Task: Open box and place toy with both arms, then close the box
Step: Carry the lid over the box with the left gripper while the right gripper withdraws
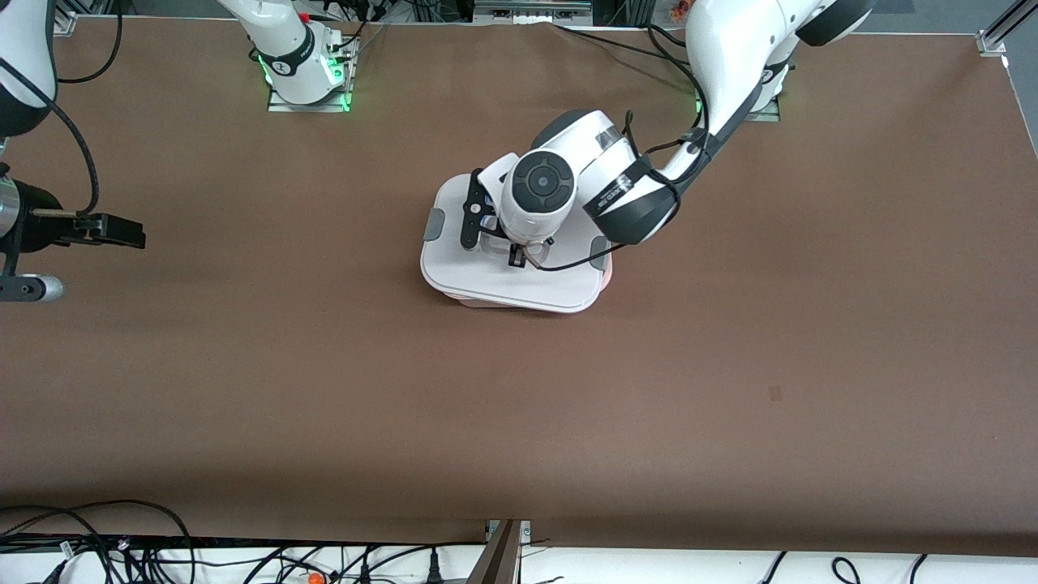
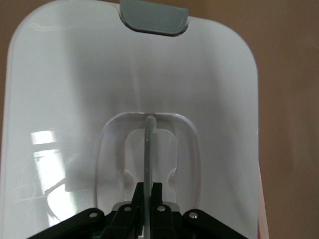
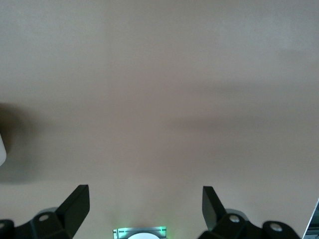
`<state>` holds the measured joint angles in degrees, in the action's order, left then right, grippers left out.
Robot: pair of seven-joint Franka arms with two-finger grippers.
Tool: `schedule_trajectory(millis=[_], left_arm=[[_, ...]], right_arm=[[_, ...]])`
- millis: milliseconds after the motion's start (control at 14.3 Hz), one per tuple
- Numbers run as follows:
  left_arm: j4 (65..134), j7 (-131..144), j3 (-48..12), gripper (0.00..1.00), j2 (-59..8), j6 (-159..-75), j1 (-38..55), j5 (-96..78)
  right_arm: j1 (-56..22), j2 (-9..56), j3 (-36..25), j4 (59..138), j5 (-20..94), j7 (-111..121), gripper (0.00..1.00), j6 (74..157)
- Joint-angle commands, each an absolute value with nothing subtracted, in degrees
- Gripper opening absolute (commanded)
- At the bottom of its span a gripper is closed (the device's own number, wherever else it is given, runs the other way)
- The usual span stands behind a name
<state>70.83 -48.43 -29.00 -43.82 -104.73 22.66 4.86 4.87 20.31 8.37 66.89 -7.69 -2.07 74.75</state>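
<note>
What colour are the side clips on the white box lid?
Grey side clips, clearest in the left wrist view.

Brown table (image 1: 243, 389): white-lidded box (image 1: 486, 280) at centre, pink base seemingly peeking under lid edge.

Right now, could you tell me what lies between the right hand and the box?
Nothing: in the front view only bare brown table runs from the open right hand, waiting at its end, to the box, whose lid handle the left hand grips.

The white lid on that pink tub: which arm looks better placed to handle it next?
The left. Its gripper is shut on the clear centre handle of the white lid. The right gripper waits open over bare table at its own end.
</note>
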Motion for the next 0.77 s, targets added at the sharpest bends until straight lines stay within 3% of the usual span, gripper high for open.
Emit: schedule_trajectory(millis=[0,349,699], left_arm=[[70.0,-45.7,-28.6,0.0,-43.5,-104.6,22.9,5.5],[70.8,-41.0,-28.6,0.0,-43.5,-104.3,21.8,5.4],[72.0,-38.2,-28.7,0.0,-43.2,-103.6,21.9,5.3]], right_arm=[[2.6,15.0,4.9,72.5,-6.6,-1.6,1.0,74.5],[1.0,5.6,3.3,84.3,-6.5,-2.9,1.0,75.1],[0.8,2.5,-0.7,83.9,-2.5,-1.2,1.0,75.5]])
